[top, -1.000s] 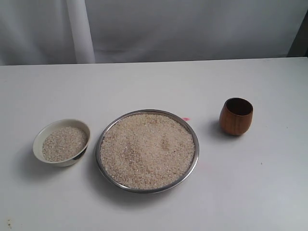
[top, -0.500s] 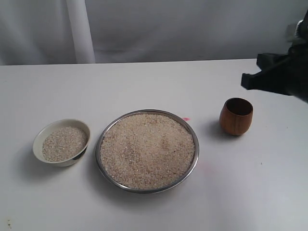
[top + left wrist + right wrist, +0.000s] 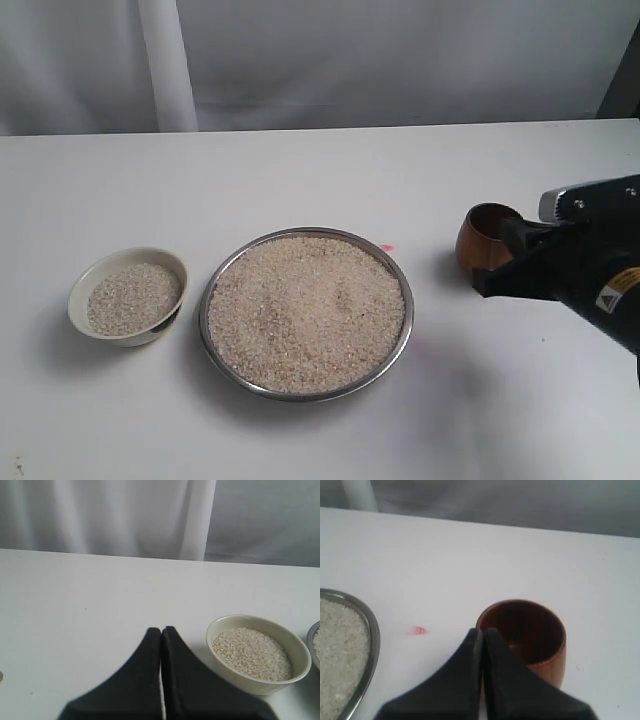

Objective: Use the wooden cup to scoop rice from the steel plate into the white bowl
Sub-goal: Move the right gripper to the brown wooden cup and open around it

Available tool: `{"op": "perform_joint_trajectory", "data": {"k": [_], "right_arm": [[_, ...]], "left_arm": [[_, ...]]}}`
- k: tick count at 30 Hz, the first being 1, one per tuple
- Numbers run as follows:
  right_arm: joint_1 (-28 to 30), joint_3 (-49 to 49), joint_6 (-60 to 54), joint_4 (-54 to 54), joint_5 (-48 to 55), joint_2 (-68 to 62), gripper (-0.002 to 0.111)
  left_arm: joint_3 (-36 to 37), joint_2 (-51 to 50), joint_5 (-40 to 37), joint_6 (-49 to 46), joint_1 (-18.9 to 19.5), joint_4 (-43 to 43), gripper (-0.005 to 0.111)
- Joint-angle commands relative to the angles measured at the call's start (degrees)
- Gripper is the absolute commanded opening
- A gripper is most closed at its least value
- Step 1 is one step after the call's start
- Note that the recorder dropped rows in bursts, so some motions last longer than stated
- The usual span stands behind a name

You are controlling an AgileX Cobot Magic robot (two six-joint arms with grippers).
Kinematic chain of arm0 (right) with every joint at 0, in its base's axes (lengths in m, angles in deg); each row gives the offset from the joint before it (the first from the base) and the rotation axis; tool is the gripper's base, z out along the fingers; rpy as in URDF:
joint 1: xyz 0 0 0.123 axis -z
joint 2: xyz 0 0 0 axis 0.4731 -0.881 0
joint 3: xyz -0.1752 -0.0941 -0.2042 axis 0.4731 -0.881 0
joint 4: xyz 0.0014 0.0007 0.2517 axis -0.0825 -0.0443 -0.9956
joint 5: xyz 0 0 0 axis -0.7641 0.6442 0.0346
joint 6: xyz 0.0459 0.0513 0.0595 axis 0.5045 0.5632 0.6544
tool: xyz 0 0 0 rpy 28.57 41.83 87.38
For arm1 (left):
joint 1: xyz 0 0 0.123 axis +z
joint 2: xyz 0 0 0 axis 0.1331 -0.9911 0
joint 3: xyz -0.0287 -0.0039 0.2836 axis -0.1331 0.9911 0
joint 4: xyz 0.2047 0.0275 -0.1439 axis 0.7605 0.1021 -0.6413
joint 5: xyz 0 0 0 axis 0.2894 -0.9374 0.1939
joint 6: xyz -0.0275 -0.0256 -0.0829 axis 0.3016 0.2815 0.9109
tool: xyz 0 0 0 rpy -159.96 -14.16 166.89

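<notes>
Exterior view: your right end effector (image 3: 482, 283) sits low over the bench (image 3: 300, 170), its tips in front of the wooden cup (image 3: 487, 232) and hiding part of it. The cup stands upright on the right side, apart from the steel plate (image 3: 208, 300) in the middle, which is heaped with rice (image 3: 305, 312). The white bowl (image 3: 118, 338) rests on the left, near the plate, and already holds some grains. Your left arm does not show here.

Left wrist view: the left end effector (image 3: 161, 631) has its fingers pressed together on nothing, above bare bench, with the white bowl near it. It has no part in this step, so leave it parked.

Right wrist view: the right end effector's fingers are pressed together too, with the tips at the cup's near rim. Whether they touch it, you cannot tell from here. The cup is empty. A small red mark (image 3: 419, 630) lies on the bench between it and the plate's rim.

The step in hand looks like taking up the cup. With the fingers together you cannot grasp it, and pushing forward would likely tip it. Spread the fingers first, then put one inside the rim and one outside. The rounded wooden wall may slip, so seat the fingers deep, close gently and lift straight up.
</notes>
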Motion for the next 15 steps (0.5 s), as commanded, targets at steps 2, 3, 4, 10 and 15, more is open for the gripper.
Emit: {"op": "perform_joint_trajectory", "data": {"k": [2, 3, 4, 10, 15], "right_arm": [[0.4, -2.8, -0.2, 1.2, -4.0, -1.7, 0.0], [0.4, -3.1, -0.4, 1.2, -4.0, -1.7, 0.0], [0.4, -3.3, -0.5, 1.2, -4.0, -1.7, 0.0], [0.4, -3.4, -1.5, 1.3, -0.2, -1.7, 0.0], [0.4, -3.4, -1.5, 1.3, 1.0, -1.7, 0.0]], "left_arm": [[0.0, 0.0, 0.7, 0.1, -0.4, -0.1, 0.0], [0.0, 0.0, 0.7, 0.1, -0.4, -0.1, 0.0], [0.0, 0.0, 0.7, 0.1, -0.4, -0.1, 0.0], [0.0, 0.0, 0.7, 0.1, -0.4, -0.1, 0.0], [0.0, 0.0, 0.7, 0.1, -0.4, -0.1, 0.0]]}}
